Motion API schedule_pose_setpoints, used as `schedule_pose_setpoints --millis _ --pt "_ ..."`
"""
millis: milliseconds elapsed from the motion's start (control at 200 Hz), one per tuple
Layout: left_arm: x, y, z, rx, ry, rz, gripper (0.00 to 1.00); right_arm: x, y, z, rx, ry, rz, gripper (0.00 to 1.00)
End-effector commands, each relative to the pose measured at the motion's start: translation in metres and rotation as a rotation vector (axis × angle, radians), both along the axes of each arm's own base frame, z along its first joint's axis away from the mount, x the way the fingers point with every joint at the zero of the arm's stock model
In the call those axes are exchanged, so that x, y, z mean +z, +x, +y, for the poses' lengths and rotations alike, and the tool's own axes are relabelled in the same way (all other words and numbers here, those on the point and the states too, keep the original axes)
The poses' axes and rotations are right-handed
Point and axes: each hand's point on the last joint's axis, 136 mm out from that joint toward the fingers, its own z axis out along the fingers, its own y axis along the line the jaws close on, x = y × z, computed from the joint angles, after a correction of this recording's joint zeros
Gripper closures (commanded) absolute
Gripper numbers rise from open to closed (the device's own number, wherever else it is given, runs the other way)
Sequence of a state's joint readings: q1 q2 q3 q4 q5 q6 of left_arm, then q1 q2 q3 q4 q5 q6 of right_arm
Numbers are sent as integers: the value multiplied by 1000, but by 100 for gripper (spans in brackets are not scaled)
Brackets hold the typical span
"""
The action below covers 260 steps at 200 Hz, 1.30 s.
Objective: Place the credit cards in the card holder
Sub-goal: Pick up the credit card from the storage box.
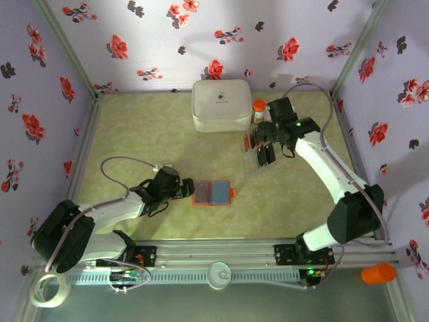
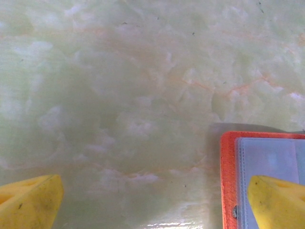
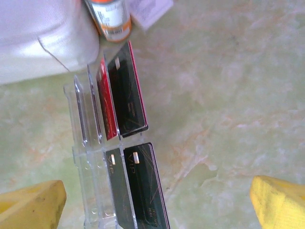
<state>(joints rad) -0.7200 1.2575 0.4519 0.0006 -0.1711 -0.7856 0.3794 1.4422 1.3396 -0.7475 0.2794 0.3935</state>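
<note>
- Card holder (image 1: 213,193): lies open and flat, blue-grey inside up, near the middle of the table. No card in it that you can make out.
- Credit cards (image 3: 126,95): red and black, standing on edge in a clear rack (image 3: 81,119) at far right, just beside the white case (image 1: 221,105) and the orange bottle (image 3: 110,19).
- Right gripper (image 3: 155,207): hangs above the rack, jaws wide apart, gripping nothing.
- Left gripper (image 2: 153,205): low, just left of the card holder, jaws wide apart and empty. One finger sits over its left edge; touching or not, cannot tell.
- Step, by my reading: picking a card from the rack.
- Next: you need to bring the right jaws onto one card's top edge only, then lift straight out. The cards are thin and packed close.
</note>
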Motion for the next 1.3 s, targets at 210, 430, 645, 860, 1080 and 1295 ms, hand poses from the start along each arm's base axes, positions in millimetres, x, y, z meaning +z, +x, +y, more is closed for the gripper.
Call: schedule_pose_setpoints --millis 210,430,645,860,1080,1295 --pt "10 5 -9 -28 -17 -36 0 5 -5 10 84 74 -95 1" --pt "12 7 -10 -28 -20 -40 0 -22 -8 33 189 108 56 11" --pt "13 8 -11 -31 -21 -42 0 -50 -9 38 177 107 178 25" --pt "12 8 -11 -28 -25 -44 0 -64 -11 37 169 91 231 43" --pt "14 8 -11 -28 -28 -48 0 -79 -12 35 159 67 279 61" --pt "14 7 -11 -29 -29 -50 0 -95 -11 30 144 20 334 72"
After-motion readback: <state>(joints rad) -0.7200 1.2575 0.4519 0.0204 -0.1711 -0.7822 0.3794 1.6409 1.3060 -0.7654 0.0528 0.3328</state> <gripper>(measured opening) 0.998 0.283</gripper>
